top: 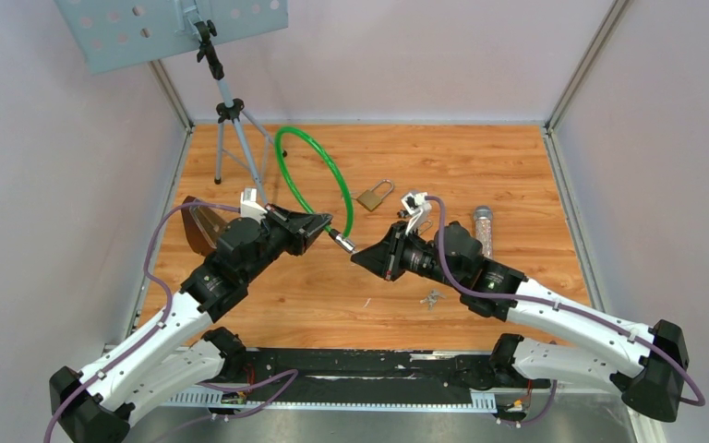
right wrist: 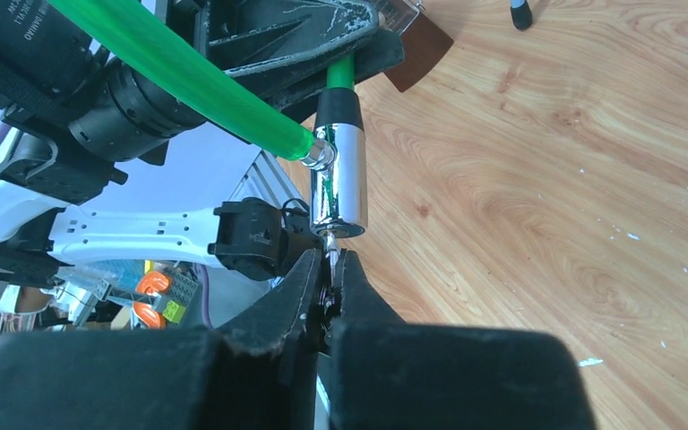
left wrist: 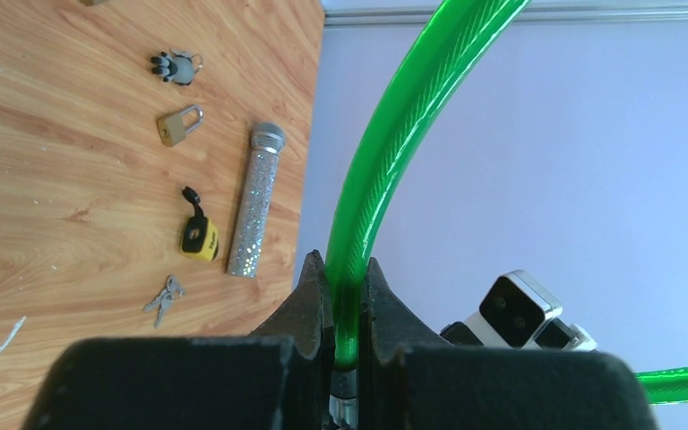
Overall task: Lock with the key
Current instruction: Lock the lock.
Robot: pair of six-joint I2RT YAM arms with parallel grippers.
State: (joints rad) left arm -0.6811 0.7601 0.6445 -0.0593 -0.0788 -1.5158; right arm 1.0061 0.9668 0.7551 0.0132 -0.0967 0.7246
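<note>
A green cable lock [top: 318, 166] loops over the table's middle. My left gripper [top: 321, 228] is shut on the green cable [left wrist: 351, 269] just behind its chrome lock cylinder [top: 343, 243] and holds it off the table. In the right wrist view the cylinder [right wrist: 339, 179] hangs straight ahead of my right gripper [right wrist: 331, 262]. That gripper is shut on a key [right wrist: 331, 253], whose tip is in the cylinder's keyhole. In the top view my right gripper [top: 358, 256] meets the cylinder's end.
A brass padlock [top: 375, 196], a glittery silver tube [top: 484, 229], a small yellow and black lock [left wrist: 199, 237] and loose keys [top: 431, 298] lie on the wooden table. A tripod [top: 229, 129] stands at the back left. A brown object [top: 196, 226] lies by the left arm.
</note>
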